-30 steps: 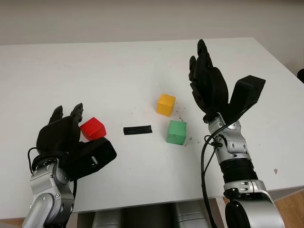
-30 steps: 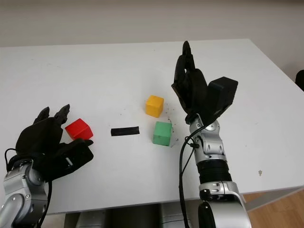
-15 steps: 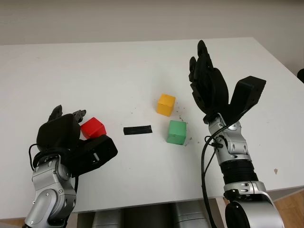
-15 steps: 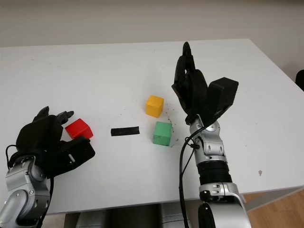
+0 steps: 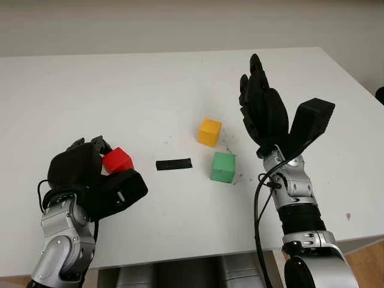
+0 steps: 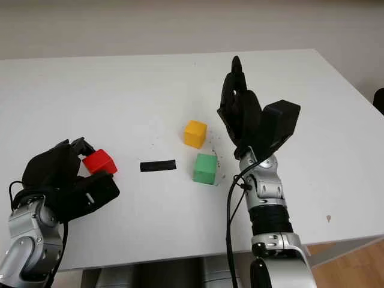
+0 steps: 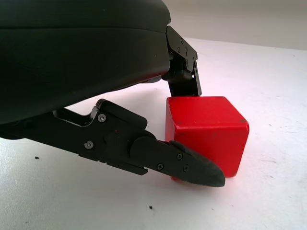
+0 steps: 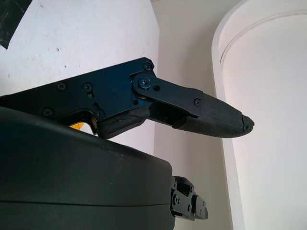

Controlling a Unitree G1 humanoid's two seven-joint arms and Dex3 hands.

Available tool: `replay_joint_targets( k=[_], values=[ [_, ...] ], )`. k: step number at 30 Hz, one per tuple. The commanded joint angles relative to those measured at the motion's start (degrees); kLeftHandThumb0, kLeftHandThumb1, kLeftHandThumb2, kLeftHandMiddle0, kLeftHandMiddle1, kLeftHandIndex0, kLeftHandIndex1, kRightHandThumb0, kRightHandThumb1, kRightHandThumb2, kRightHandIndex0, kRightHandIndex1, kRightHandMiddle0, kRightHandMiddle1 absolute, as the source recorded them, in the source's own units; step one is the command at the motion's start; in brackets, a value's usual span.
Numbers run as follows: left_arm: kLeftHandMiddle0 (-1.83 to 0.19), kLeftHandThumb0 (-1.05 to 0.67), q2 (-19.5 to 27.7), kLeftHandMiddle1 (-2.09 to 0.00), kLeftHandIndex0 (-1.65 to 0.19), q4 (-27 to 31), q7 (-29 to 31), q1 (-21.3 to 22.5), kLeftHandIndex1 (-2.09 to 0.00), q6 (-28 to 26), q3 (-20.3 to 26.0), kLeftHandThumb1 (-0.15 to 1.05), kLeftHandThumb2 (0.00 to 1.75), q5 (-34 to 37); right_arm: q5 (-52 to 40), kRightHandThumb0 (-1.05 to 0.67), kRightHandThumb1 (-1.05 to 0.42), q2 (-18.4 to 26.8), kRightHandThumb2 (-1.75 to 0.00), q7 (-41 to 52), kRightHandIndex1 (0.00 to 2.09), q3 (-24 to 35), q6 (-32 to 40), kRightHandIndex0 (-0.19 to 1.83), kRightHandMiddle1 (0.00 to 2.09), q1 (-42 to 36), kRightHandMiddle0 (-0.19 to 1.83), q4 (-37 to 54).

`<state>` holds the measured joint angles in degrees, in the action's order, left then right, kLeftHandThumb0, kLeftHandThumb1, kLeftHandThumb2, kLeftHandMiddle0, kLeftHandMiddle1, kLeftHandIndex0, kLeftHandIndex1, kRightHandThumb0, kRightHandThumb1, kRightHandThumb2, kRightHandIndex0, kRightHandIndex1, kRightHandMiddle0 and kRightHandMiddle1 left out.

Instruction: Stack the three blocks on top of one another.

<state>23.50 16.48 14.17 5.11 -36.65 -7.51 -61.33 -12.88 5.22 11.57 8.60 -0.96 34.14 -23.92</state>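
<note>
The red block (image 5: 117, 161) sits on the white table at the left, with my left hand (image 5: 108, 169) shut on it. In the left wrist view the thumb (image 7: 192, 165) presses the red block (image 7: 206, 129) low on its near face and a finger (image 7: 184, 72) lies against its far top edge. The yellow block (image 5: 209, 132) stands near the table's middle. Just in front of it, slightly right, is the green block (image 5: 223, 167); the two are apart. My right hand (image 5: 273, 105) is open, raised above the table to the right of both.
A short black tape strip (image 5: 174, 164) lies flat between the red block and the green one. The table's front edge (image 5: 198, 255) runs close to both forearms, and its right edge (image 5: 360, 84) is beyond the right hand.
The left hand's fingers have curled in from straight to closed around the red block, which shifted a little. The right hand has barely moved.
</note>
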Motion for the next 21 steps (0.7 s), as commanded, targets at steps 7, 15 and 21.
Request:
replay_joint_targets(
  k=[7, 15, 21],
  values=[
    [-0.18, -0.47, 0.07, -0.06, -0.31, -1.77, -5.14, 0.2, -1.47, 4.71, 1.4, 1.0, 0.06, 3.96, 0.07, -0.79, -1.05, -0.3, -0.76, -0.15, 0.0, -0.37, 0.29, -0.19, 0.0, -0.28, -0.19, 2.15],
    [-0.19, -0.4, 0.76, -0.05, -0.19, 0.64, -7.79, -0.11, -1.64, 12.26, 5.47, 1.05, 0.07, 12.77, 0.0, -0.78, -1.05, -0.86, -0.76, -0.57, 0.0, -0.58, 0.59, -0.19, 0.0, -0.78, -0.19, 2.92],
    [-0.18, -0.34, -0.09, -0.05, -0.22, 3.6, -5.57, 0.49, -1.6, 18.5, 10.44, 1.03, 0.05, 26.62, 0.33, -0.77, -1.05, -1.02, -0.76, -0.78, 0.0, -0.83, 0.17, -0.19, 0.0, -0.88, -0.19, 2.5]
  ],
)
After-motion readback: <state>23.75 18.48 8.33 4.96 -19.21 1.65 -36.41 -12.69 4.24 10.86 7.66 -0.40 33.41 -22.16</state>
